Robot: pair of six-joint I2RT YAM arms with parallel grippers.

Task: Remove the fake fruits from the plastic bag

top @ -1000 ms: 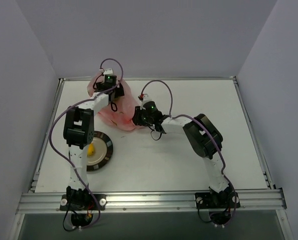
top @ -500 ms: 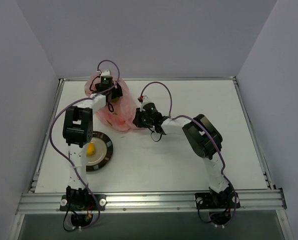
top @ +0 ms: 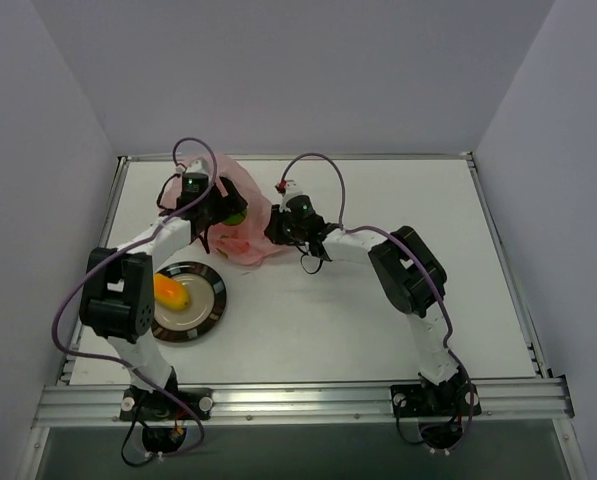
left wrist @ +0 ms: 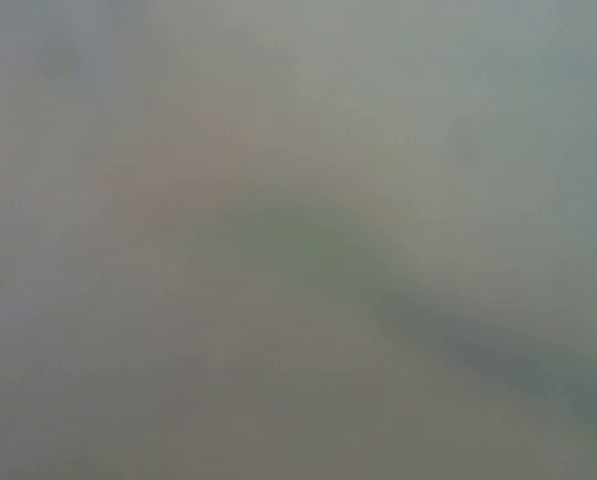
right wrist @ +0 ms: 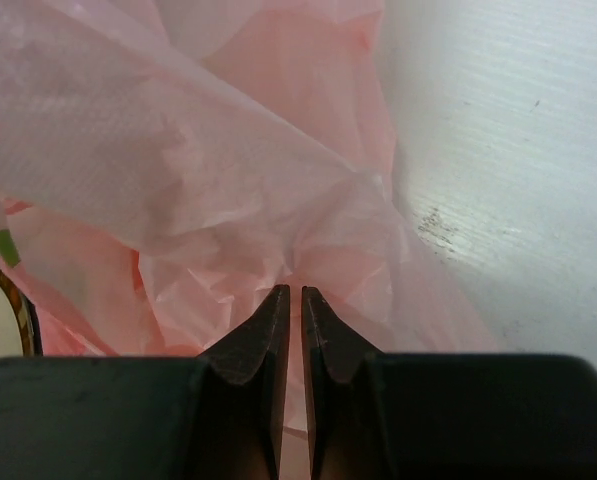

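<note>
Where the left gripper (top: 224, 210) lifts the lime-green fruit from the plastic bag (top: 250, 246), jaws in view

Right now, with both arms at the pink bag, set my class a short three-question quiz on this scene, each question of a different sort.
1. True or false: the orange-yellow fruit lies on the plate.
2. What does the right gripper pinch? A the plastic bag; B the plate; C the orange-yellow fruit.
3. Fill in: the lime-green fruit shows at the plastic bag, held by the ___ gripper.

Key: 1 true. 2 A. 3 left, meaning the left gripper.
</note>
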